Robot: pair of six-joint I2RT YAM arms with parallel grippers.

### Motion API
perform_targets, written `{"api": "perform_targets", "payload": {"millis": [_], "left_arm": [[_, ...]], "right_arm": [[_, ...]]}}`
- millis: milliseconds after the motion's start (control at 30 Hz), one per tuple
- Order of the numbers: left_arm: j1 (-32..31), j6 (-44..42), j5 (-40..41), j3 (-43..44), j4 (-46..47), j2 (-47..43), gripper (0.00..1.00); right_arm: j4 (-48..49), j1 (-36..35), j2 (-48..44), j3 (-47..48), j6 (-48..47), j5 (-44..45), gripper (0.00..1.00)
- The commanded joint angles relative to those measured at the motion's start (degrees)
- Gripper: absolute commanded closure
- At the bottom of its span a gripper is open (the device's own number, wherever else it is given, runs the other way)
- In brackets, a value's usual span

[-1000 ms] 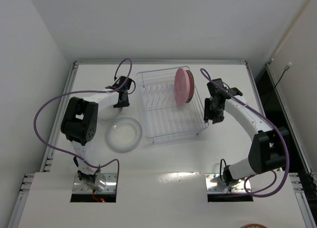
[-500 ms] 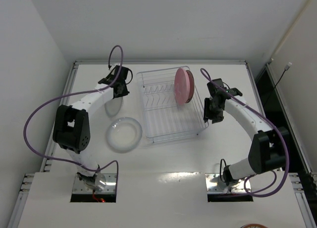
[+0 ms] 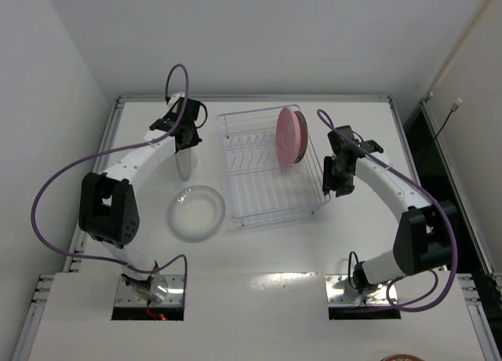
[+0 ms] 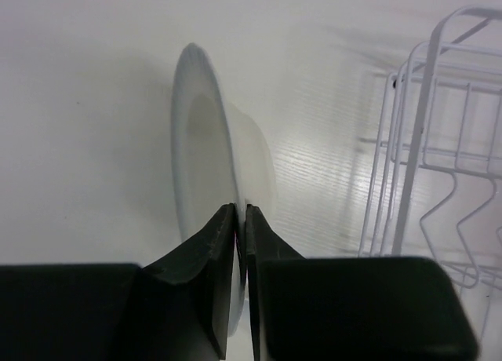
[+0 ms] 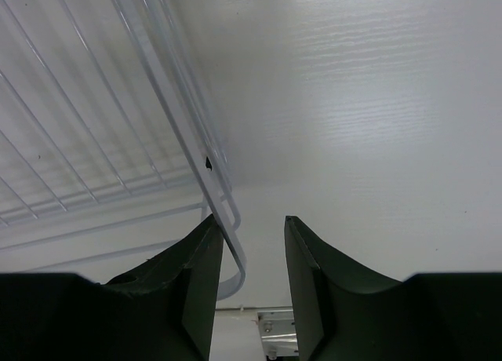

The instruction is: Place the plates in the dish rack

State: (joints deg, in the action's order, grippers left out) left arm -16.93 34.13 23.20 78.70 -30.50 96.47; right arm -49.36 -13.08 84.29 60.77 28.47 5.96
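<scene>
My left gripper (image 3: 183,138) is shut on the rim of a translucent whitish plate (image 3: 184,163) and holds it on edge, left of the dish rack (image 3: 267,196). In the left wrist view the plate (image 4: 205,133) stands edge-on between my closed fingers (image 4: 220,251), with the rack (image 4: 439,165) to its right. A second translucent plate (image 3: 197,212) lies flat on the table. A pink plate (image 3: 289,135) stands upright in the rack's far slots. My right gripper (image 3: 339,182) is open at the rack's right rim (image 5: 184,133). The patterned plate is only partly in view, at the near edge.
The white table (image 3: 259,259) has raised edges at left and far sides. The left arm's purple cable (image 3: 47,196) loops wide to the left. The right arm's cable (image 3: 451,235) hangs at the right. Walls close in behind and to the left.
My left gripper has moved toward the far edge and lifted the translucent plate, tipping it up on edge. The right arm and pink plate have not moved.
</scene>
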Motion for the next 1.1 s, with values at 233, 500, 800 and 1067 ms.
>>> {"api": "perform_targets", "payload": {"millis": [233,500,800,1067], "left_arm": [[0.1,2.5,-1.6,14.5,2.6,-4.4,1.0],[0.6,4.4,-6.2,20.3,2.6,-4.6,1.0],[-2.0,12.0,-25.6,32.0,13.4,3.2,1.0],[-8.6,19.0,-27.1,35.8,16.0,11.2,1.0]], "right_arm": [[0.9,0.3,1.1,-0.1,-0.2,0.7,0.66],[0.4,0.3,1.1,-0.1,-0.2,0.2,0.66],[0.4,0.3,2.4,0.4,-0.7,-0.4,0.67],[0.4,0.3,3.8,-0.1,-1.2,-1.5,0.69]]}}
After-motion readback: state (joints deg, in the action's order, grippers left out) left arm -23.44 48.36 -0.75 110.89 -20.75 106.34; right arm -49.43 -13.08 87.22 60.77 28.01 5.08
